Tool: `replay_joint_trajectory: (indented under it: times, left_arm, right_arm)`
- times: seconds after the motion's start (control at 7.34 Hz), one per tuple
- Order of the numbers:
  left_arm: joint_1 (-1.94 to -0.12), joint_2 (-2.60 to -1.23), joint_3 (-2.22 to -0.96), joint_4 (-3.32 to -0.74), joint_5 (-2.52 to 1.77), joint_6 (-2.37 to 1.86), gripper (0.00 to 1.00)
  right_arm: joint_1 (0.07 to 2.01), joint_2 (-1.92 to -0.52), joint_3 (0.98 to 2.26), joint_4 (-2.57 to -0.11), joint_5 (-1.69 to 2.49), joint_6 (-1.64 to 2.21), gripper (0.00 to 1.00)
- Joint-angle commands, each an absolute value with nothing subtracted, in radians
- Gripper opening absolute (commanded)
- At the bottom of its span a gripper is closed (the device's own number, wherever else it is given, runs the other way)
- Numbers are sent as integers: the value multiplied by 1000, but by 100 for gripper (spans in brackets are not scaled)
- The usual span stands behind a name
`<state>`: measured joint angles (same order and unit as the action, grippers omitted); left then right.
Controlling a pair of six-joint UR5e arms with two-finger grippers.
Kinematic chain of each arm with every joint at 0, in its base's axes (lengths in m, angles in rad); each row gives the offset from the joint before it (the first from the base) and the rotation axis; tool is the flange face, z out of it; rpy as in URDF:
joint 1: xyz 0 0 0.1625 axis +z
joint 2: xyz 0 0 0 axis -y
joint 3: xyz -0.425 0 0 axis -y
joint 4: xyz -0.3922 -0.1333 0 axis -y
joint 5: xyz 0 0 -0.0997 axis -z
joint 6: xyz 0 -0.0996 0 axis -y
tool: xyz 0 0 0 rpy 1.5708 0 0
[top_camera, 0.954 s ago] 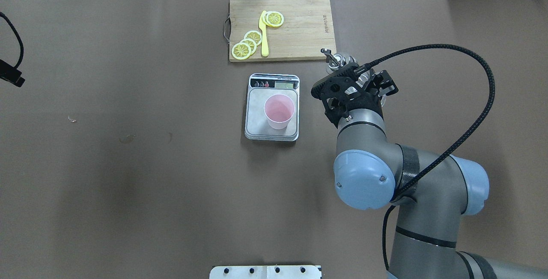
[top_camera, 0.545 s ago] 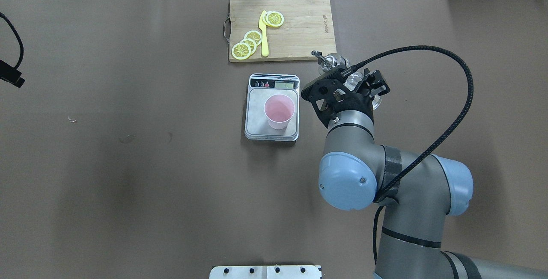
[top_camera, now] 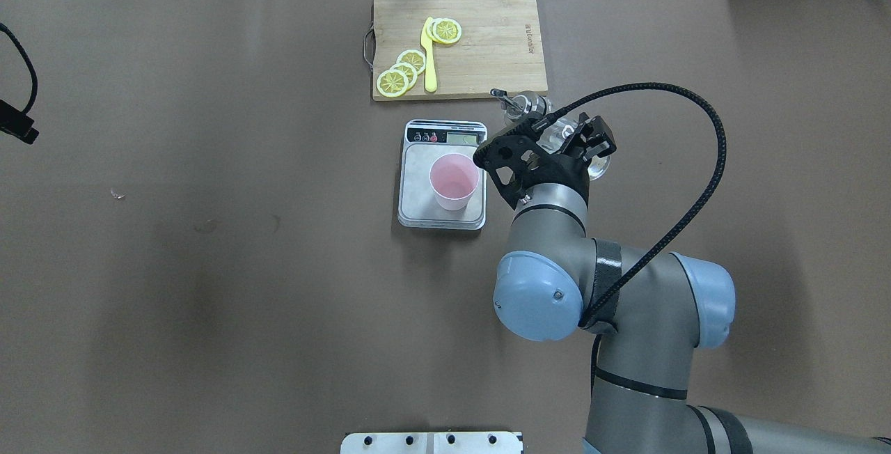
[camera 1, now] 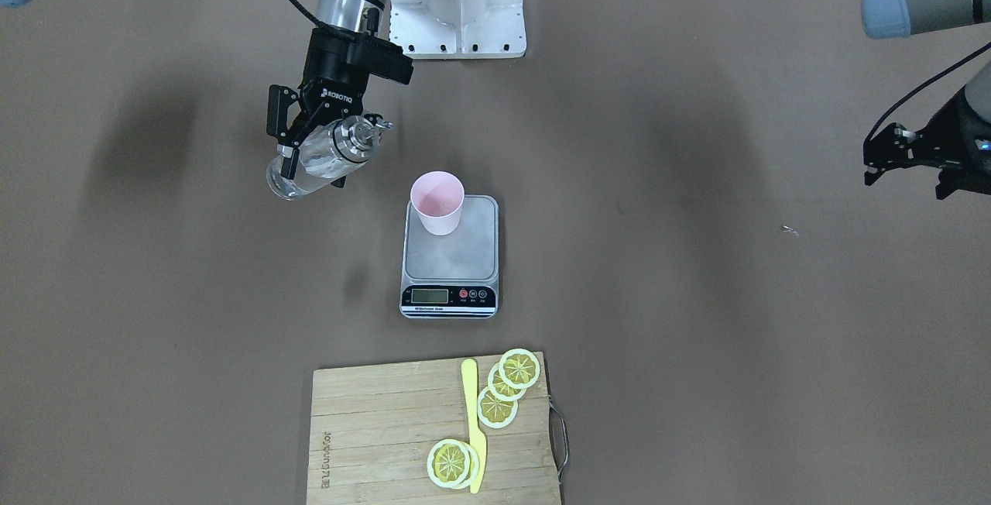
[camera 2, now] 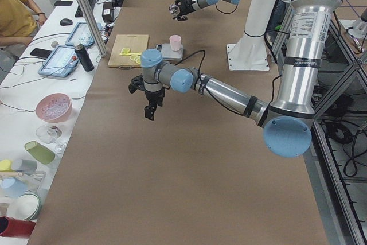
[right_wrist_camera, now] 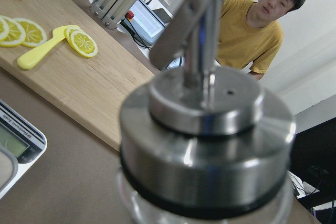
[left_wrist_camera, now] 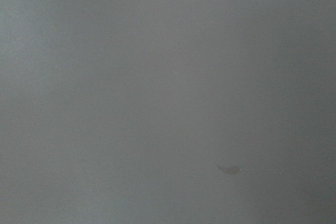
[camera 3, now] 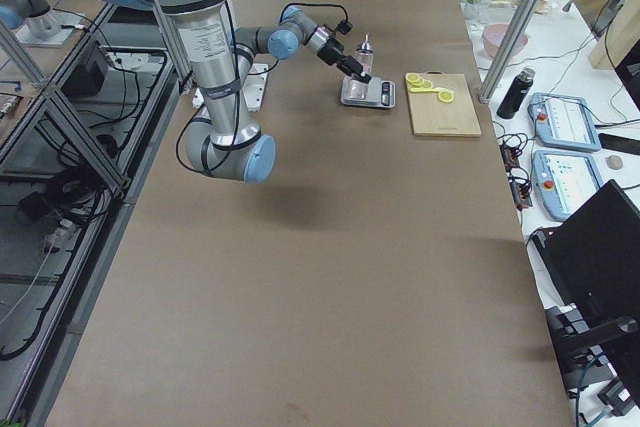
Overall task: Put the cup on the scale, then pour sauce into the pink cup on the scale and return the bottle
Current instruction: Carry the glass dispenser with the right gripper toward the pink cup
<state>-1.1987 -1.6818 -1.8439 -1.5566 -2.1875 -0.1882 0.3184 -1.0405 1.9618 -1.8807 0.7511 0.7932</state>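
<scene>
- Beside the scale (camera 1: 457, 265), on the robot's right, the right pincer (camera 1: 311, 164) is clamped round the glass body of the bottle (camera 1: 325, 150). It holds the bottle clear of the tabletop (top_camera: 209, 266), tilted with its metal spout leaning toward the cup (camera 1: 437, 201).
- That pale pink cup stands upright on the scale's platform, toward the robot's side, so the first step looks done. The step in hand is bringing the bottle in for the pour.
- From overhead the spout is near the scale's far right corner, not yet over the cup's mouth. The next move calls for shifting it above the rim, then tipping further so the clear sauce (camera 1: 298, 173) lands inside.
- Well apart, the left pincer (camera 1: 906, 183) hangs over bare tabletop with its jaws apart, gripping nothing.
- Compared with a second ago, the right arm has carried the bottle closer to the scale; cup and scale have not shifted.
</scene>
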Motion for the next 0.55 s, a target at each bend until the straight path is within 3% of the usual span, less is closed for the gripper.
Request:
replay_joint_trajectory:
  times: [0.0,0.41]
  left_arm:
    - [-1200,-1677,-1841,-1562,-2187,-187,97]
    - [-1198,-1675,-1838,-1562,-2187,-189,97]
  right_arm:
    - [311,-1031,1936,-1891,729,793,0]
    - [302,-1011,1925,-1944,706,793,0]
